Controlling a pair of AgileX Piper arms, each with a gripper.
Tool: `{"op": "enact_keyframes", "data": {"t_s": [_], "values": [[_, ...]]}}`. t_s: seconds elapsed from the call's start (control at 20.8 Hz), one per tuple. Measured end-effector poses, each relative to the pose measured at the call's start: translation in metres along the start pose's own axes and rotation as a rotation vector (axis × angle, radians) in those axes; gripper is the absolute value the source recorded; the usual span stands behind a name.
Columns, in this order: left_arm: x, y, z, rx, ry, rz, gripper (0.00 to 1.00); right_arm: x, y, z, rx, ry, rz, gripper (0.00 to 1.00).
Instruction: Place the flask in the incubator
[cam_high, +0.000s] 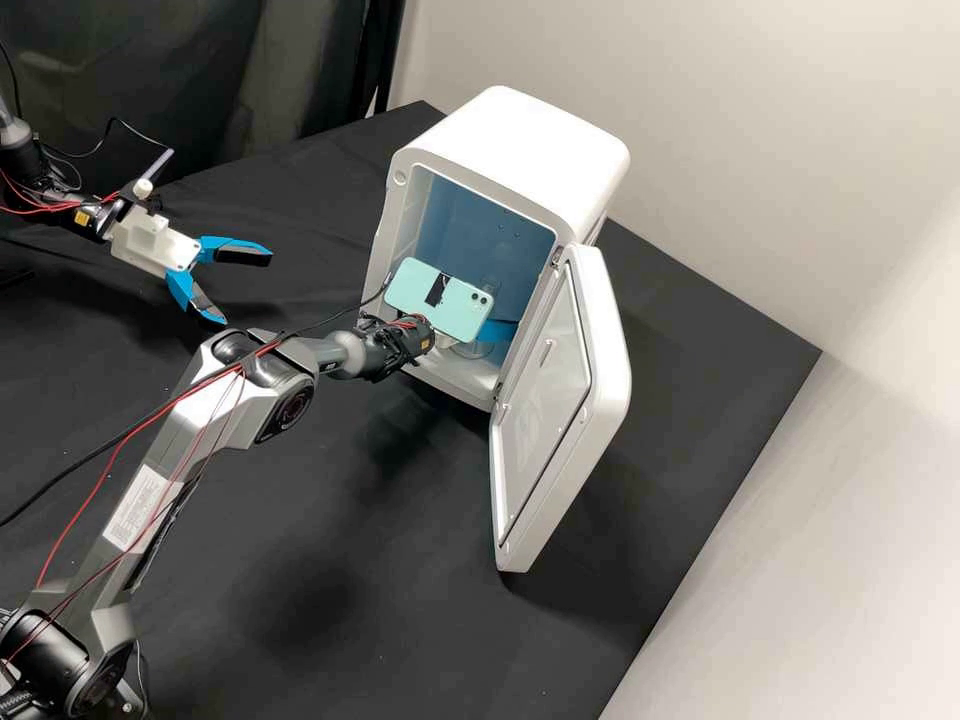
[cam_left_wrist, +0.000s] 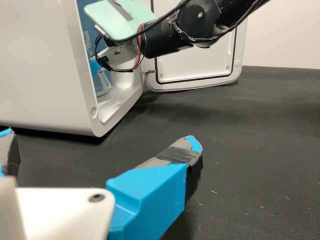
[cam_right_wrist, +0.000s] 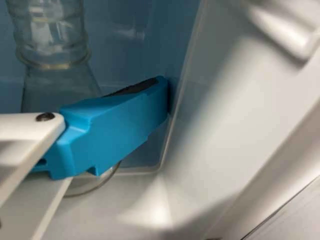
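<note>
Standing upright on the floor inside the white incubator (cam_high: 520, 150), the glass flask (cam_right_wrist: 47, 75) is near the blue back wall. The right hand (cam_high: 478, 340) is in the chamber too, one blue finger (cam_right_wrist: 115, 125) just beside the flask's base; it is open, not gripping. The incubator door (cam_high: 560, 400) hangs open on the right. Well left, the left hand (cam_high: 245, 287) hovers above the black surface (cam_high: 350, 520), fingers spread, empty.

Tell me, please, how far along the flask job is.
Done: the incubator has its door open, and the flask appears to stand inside on its floor. In hand: the right gripper is inside beside the flask; it is open, not gripping. Left: withdrawing that arm.
</note>
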Motion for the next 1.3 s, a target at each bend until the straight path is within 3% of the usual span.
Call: {"op": "enact_keyframes", "data": {"t_s": [0.77,0.87,1.15,1.3], "values": [[0.001,-0.0013,-0.002,-0.004,0.004,-0.005,1.0,-0.001,0.002,-0.002,0.009,0.008,0.001,1.0],[0.0,-0.0012,-0.002,-0.005,0.007,-0.004,1.0,-0.005,0.004,-0.003,0.023,0.013,-0.002,1.0],[0.0,-0.0011,-0.003,0.002,0.009,-0.003,1.0,-0.022,0.022,-0.014,0.082,0.072,0.061,1.0],[0.0,-0.0011,-0.003,0.002,0.009,-0.003,1.0,-0.031,0.028,-0.018,0.093,0.089,0.073,1.0]]}}
